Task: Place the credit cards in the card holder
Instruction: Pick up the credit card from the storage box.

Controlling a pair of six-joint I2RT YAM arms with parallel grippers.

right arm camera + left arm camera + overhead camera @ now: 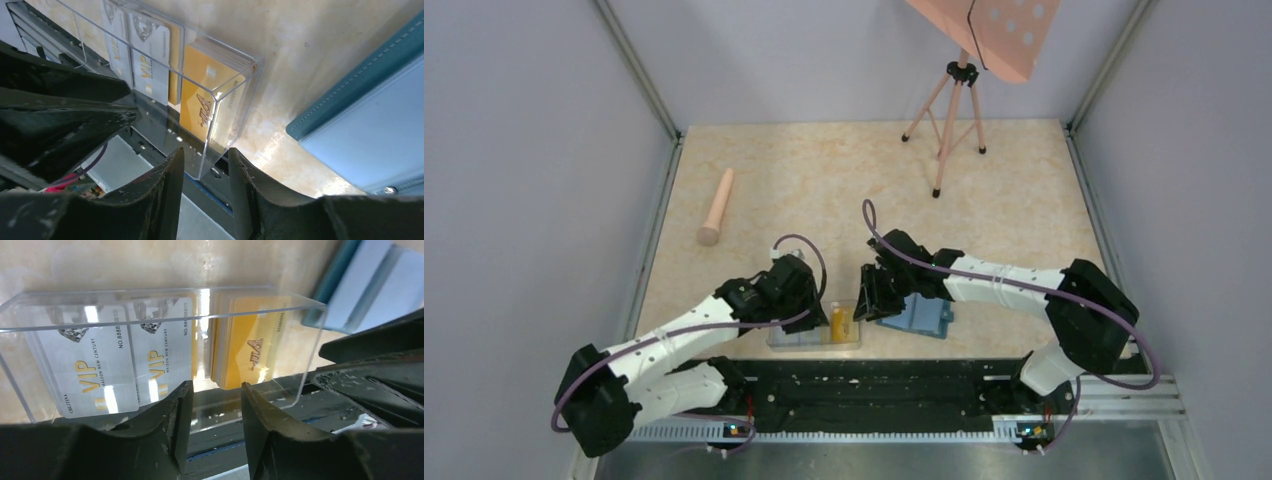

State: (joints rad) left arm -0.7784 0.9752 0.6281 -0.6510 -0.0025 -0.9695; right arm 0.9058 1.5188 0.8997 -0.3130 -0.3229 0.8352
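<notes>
The credit cards stand inside a clear plastic box (pixel 814 337): pale VIP cards (pixel 107 365) on the left and a stack of yellow-orange cards (pixel 250 347) on the right. They also show in the right wrist view, pale (pixel 147 65) and yellow (pixel 205 100). The teal card holder (pixel 921 316) lies open just right of the box, its pale blue inside (pixel 370 135) facing up. My left gripper (pixel 812 315) is open and empty above the box's near side (pixel 216 390). My right gripper (pixel 870 298) is open, its fingertips either side of the box's right near corner (pixel 206 155).
A beige cylinder (pixel 717 207) lies at the far left of the table. A tripod (pixel 949 120) carrying a pink board (pixel 994 30) stands at the back. A black rail (pixel 874 385) runs along the near edge. The two grippers are close together over the box.
</notes>
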